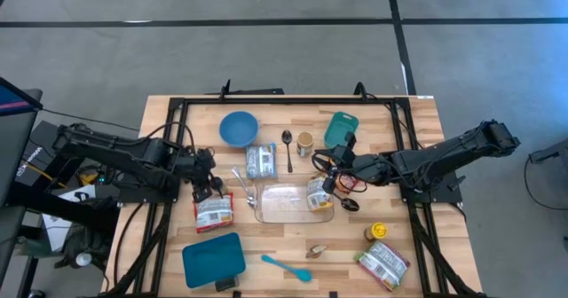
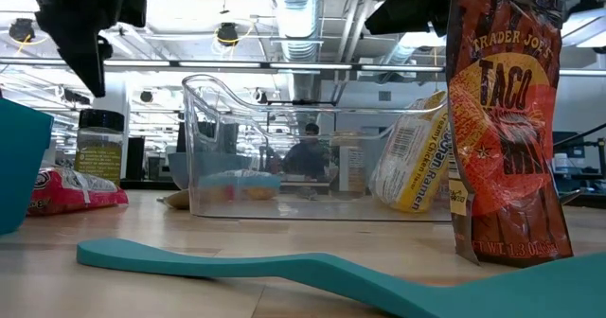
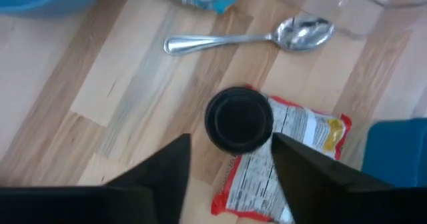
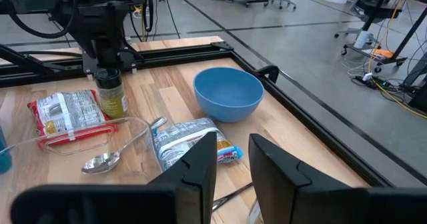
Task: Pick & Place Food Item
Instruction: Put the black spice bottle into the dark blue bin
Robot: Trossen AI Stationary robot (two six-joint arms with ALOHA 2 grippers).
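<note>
A dark-lidded spice jar [image 3: 239, 121] is seen standing on the counter [image 3: 100, 97] against a red packet [image 3: 283, 157], just below the parted fingers of the left gripper [image 3: 230, 167], so lowering and grasping the jar is called for next, while the right gripper [image 4: 232, 161] hovers, nothing seen between its near-closed fingers, over the clear container [image 1: 288, 205].

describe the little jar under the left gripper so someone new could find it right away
Start at the blue bowl near the table's far edge, then look to the red-edged food packet by the left arm. The jar stands upright beside that packet, below the left gripper; it alone has a black lid and yellow-green label.

"TRADER JOE'S TACO" on pouch [image 2: 507, 119]
</note>
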